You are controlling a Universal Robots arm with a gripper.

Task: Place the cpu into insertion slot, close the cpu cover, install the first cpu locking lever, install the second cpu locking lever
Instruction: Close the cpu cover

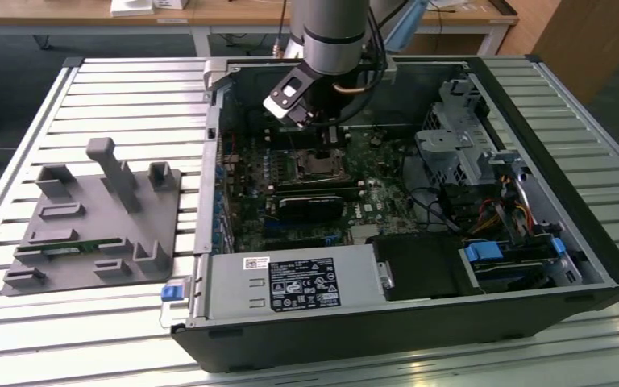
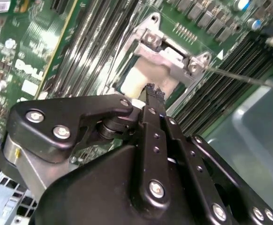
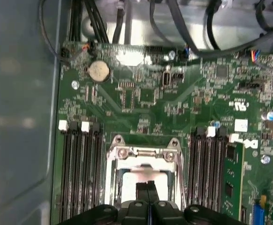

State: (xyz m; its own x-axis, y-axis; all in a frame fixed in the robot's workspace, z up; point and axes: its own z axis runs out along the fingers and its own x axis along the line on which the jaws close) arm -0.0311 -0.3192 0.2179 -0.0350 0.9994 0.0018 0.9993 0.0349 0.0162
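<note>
Case [image 1: 417,326] open-sided on table [image 1: 138,81] | slot [image 1: 316,167] on its board holds cpu [image 3: 127,185], pale top showing through cover [image 3: 143,153] window | pincer [image 3: 147,190] closed, gripping nothing, tips just above cpu | grey jig [image 1: 94,218] beside case, exterior view's left

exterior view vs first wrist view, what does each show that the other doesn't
The exterior view adds the arm, the computer case, its power supply and a grey fixture plate beside the case. The first wrist view adds the coin battery and the pale cpu in the insertion slot. Both show the gripper over that slot and the green motherboard.
</note>
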